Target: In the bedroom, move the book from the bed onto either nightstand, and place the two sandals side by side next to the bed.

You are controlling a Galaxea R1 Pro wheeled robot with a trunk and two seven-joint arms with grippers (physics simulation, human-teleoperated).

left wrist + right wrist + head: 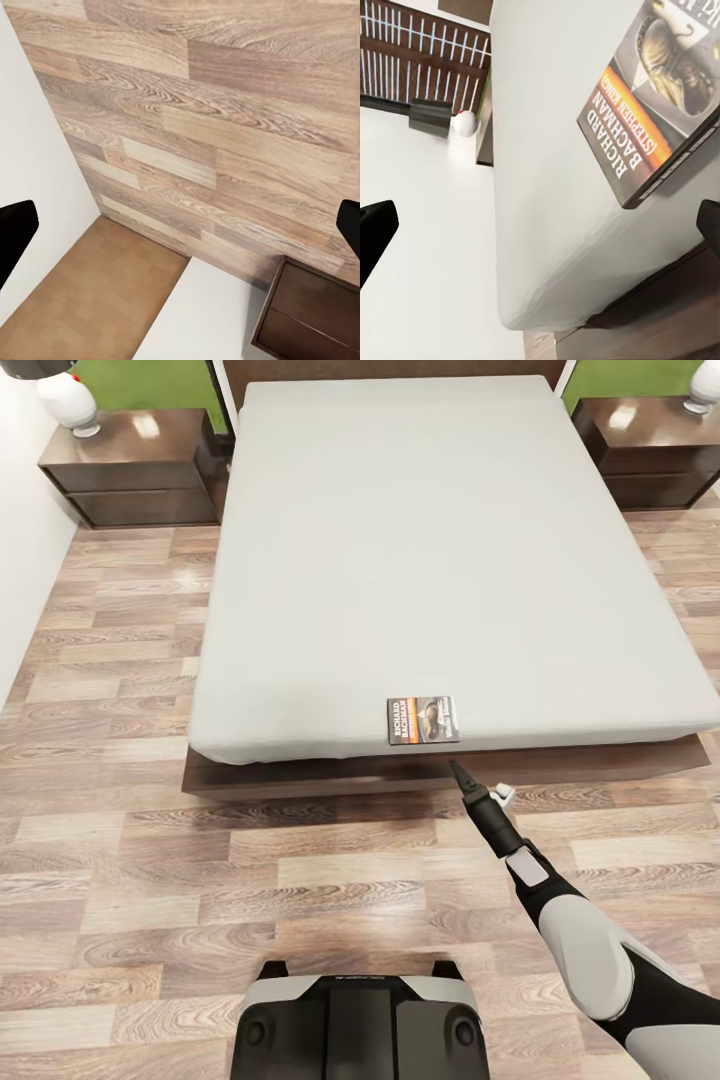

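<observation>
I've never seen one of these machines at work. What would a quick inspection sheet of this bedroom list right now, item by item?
Surface: wood-plank floor, bare where it shows.
Job's things: the book lies flat on the bed, at the foot edge of the mattress nearest the robot. One nightstand stands on each side of the headboard, the other nightstand across from it. Sandals: nothing seen.
Clutter: a white lamp on the first nightstand, another lamp on the other.
Grippers: right gripper hangs off the bed's foot, short of the book, jaws apart in its wrist view; left gripper open over floor.
Cables: nothing seen.
Surroundings: white wall, green panels behind the lamps.
</observation>
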